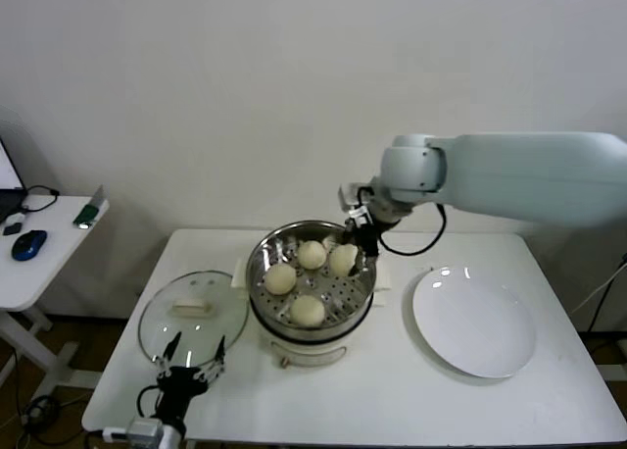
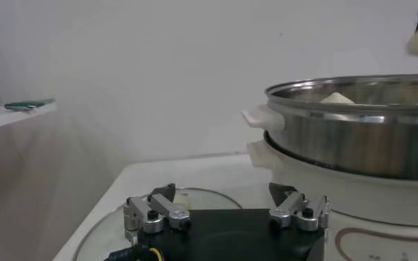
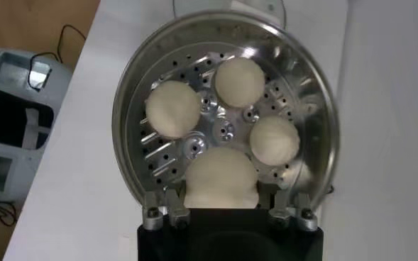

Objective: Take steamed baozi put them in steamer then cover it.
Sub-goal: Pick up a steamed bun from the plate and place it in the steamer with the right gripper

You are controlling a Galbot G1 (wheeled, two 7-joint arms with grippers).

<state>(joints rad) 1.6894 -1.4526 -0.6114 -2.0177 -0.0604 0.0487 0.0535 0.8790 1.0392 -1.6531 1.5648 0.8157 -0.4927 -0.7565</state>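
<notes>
Right gripper (image 3: 221, 213), clamped on the fourth cream-white dough bun (image 3: 221, 177), hangs over the shiny steel steamer pot (image 1: 257, 273) at two o'clock; three buns apparently rest inside. Round glass lid (image 1: 162, 317) waits at nine o'clock by the wide-open left gripper (image 1: 192, 356).

**What sits on our white bench**

We face a white bench (image 1: 392, 390). The steamer (image 1: 312, 317) stands on it near the middle. The glass cover (image 1: 193, 315) lies flat just to our left, and a white plate (image 1: 474, 323) lies to our right.
</notes>
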